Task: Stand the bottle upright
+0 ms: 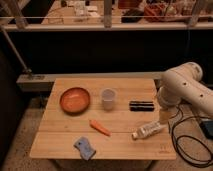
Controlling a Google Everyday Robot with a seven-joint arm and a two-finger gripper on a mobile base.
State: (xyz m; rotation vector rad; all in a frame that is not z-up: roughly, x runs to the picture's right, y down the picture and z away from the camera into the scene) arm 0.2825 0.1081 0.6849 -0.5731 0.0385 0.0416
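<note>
1. Wooden table (60, 145), camera view, the only one you get. The bottle (149, 130) lies on its side near the right front corner. Its cap end points left and toward the front edge, and its base end points toward the arm.
2. The bottle sits clear of its neighbours, so you have room to tip it up without knocking anything.
3. The gripper (164, 116) hangs off the white arm (182, 90), well above and behind the bottle's base end. It looks staged for a grab there. I cannot tell whether it is spread or closed, or whether it touches the bottle.
4. Judgement: the task is not done, since the bottle is flat on the wood. The step in hand reads as approach, pre-grasp.
5. Other items:
   - orange bowl (75, 99), back left
   - plastic cup (108, 98), upright mid-table
   - black box (142, 105), near the gripper, behind the bottle
   - orange carrot-like piece (100, 127), left of the bottle
   - blue cloth (85, 147), front left
6. Risk, as I read it: the bottle is round and close to the edge, so a nudge could roll it off. You'd want to grip across the body, then rotate it until the base lands on the wood.
</note>
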